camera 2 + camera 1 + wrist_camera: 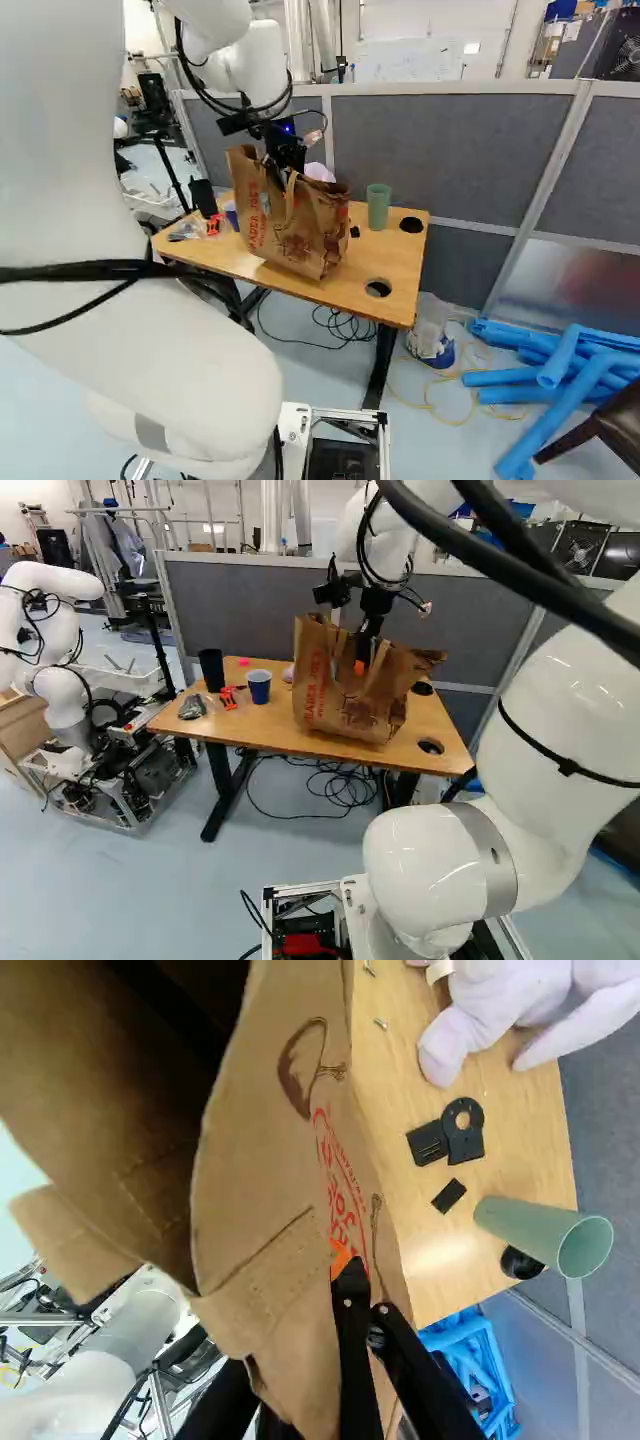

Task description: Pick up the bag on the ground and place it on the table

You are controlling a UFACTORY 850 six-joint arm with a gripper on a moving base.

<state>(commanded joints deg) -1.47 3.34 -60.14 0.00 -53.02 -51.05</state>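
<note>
Well, the bag (322, 698) stands upright over the table (222, 723), close to the edge nearest the robot, its base looking set on the top. Its long side runs roughly along that edge. It drops away below the gripper (331, 1268), which seems to have a paper wall pinched between its fingers near the rim. So I'd say the next move is to close tight and keep hold of the bag. The blue cup (259, 686) is beside it.
</note>
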